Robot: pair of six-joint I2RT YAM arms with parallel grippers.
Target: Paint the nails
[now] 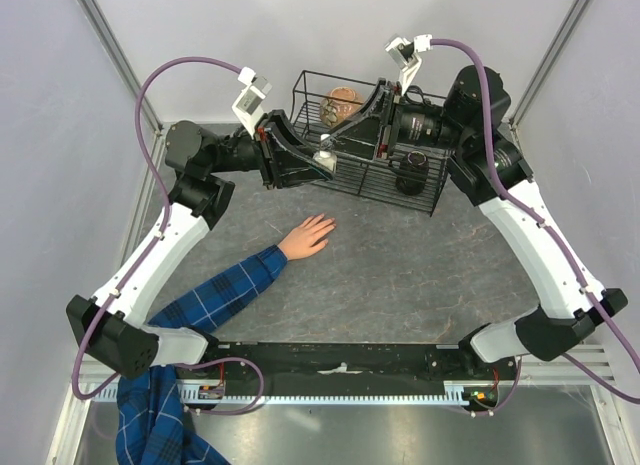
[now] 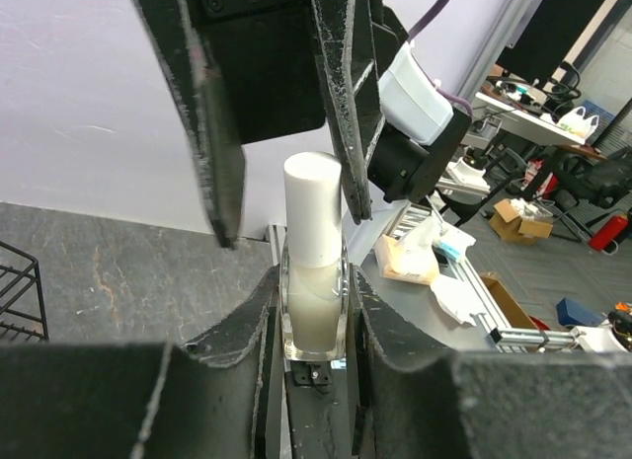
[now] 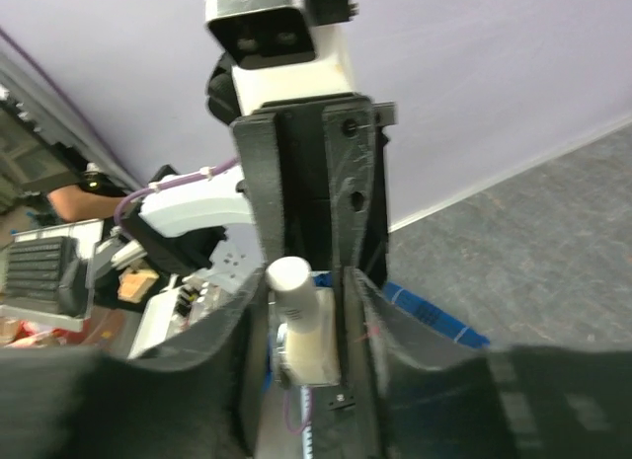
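Nearest my arm bases, a blue plaid fabric sleeve [image 1: 215, 295] lies across the grey stone-patterned bench [image 1: 400, 275]. From it a light skin-coloured human palm [image 1: 306, 236] rests flat, fingers spread. The tiny pale fingernails [image 1: 327, 224] at its tips point toward the far side; they are too small to make out singly.

Beyond and above them, my two arms meet over the front edge of a black wire basket [image 1: 440, 200]. My left hand [image 2: 314, 341] is clenched on the glass body of a small clear bottle of milky polish [image 2: 314, 301]. My right hand [image 3: 301, 321] is spread around its tall white cylindrical cap [image 2: 313, 197]. One finger is against the cap, and the other stands apart from it.

I judge the step to be uncapping. To do it well I should centre the right hand on the cap before closing, keep the left grip firm, twist about the bottle's own axis, then draw straight out, so that whatever comes out with the cap does not scrape the bottle's neck.
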